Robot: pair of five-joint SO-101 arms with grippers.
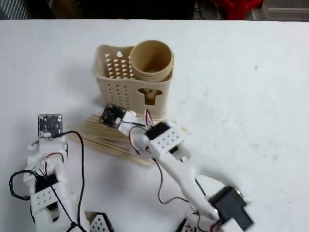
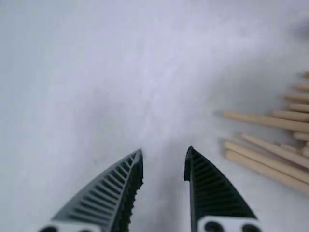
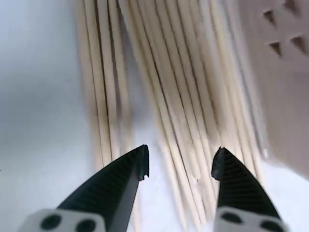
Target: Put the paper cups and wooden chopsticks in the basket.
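Wooden chopsticks [image 3: 178, 96]: a loose bundle lying flat on the table [image 1: 241, 96], directly under and ahead of my right gripper [image 3: 181, 154]. Their long axes run along my reach, so my parted, empty fingers straddle several sticks crosswise. The basket [image 1: 120, 92], with paper cups [image 1: 151, 58] nested inside, stands just beyond the bundle, its wall close beside one finger; room is tight on that side and open on the other. My left gripper [image 2: 164, 152], also apart and empty, hangs over bare table with stick ends off to one side; I judge the right arm nearer
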